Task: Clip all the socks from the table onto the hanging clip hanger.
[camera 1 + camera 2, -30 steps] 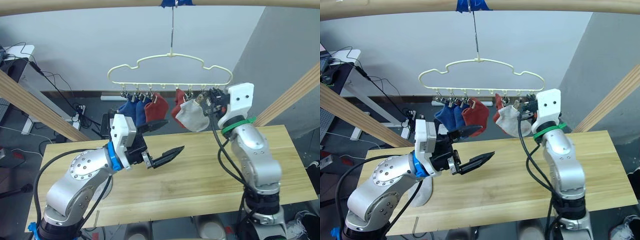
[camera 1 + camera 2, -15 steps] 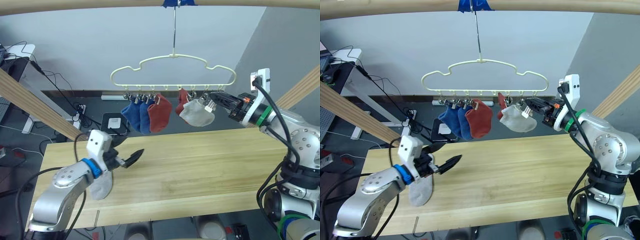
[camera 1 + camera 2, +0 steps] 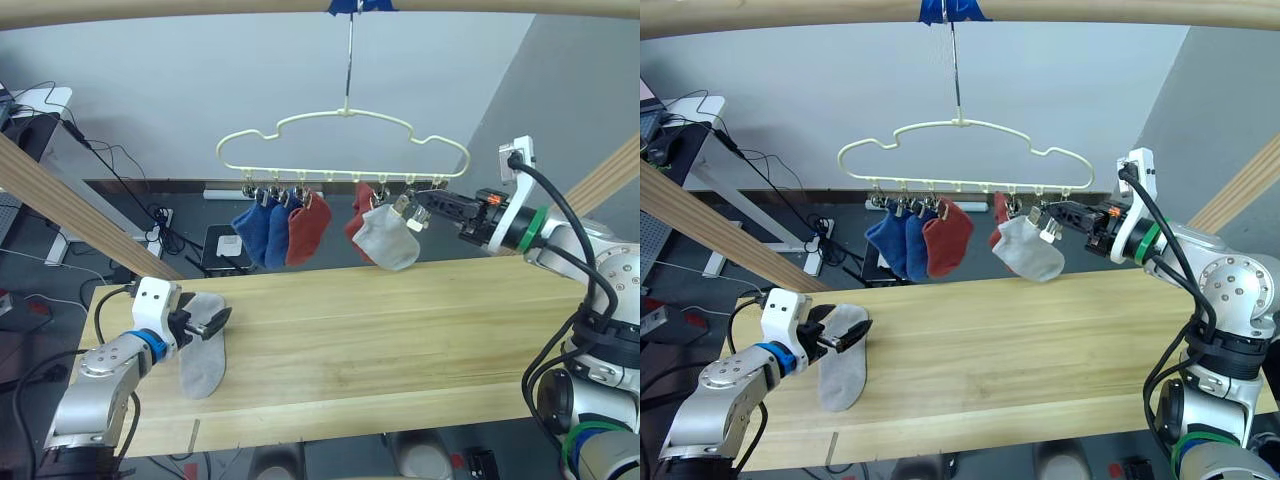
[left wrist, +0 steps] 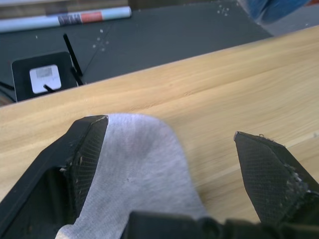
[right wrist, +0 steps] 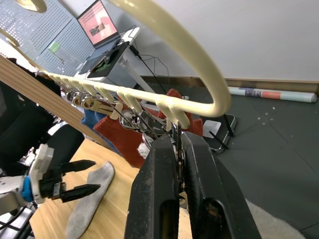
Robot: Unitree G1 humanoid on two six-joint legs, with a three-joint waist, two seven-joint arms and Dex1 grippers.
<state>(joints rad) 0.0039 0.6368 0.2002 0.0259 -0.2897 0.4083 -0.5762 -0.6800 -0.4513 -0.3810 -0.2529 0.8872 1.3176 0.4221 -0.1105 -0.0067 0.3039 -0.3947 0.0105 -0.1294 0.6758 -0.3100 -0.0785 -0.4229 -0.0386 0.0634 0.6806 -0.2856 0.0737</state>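
One light grey sock (image 3: 203, 358) lies flat on the table (image 3: 400, 330) near its left end. My left gripper (image 3: 213, 320) hovers low over that sock's upper part, open, and in the left wrist view its fingers (image 4: 88, 149) straddle the sock (image 4: 142, 169). The cream clip hanger (image 3: 345, 115) hangs above the table's far edge. Two blue socks (image 3: 258, 228), two rust red socks (image 3: 305, 228) and a grey sock (image 3: 388, 240) hang from it. My right gripper (image 3: 420, 198) is at the hanger's right end, shut on a metal clip (image 5: 177, 144).
A thick wooden beam (image 3: 200, 8) carries the hanger's hook, and slanted wooden beams (image 3: 60, 195) stand at both sides. Behind the table are a desk with cables (image 3: 40, 110), a black stand (image 3: 228, 245) and a rolled tube (image 4: 70, 17) on the floor.
My left arm has swung down and to the left, and its open gripper now sits over the grey sock on the table. My right gripper stays at the hanger's right clip.
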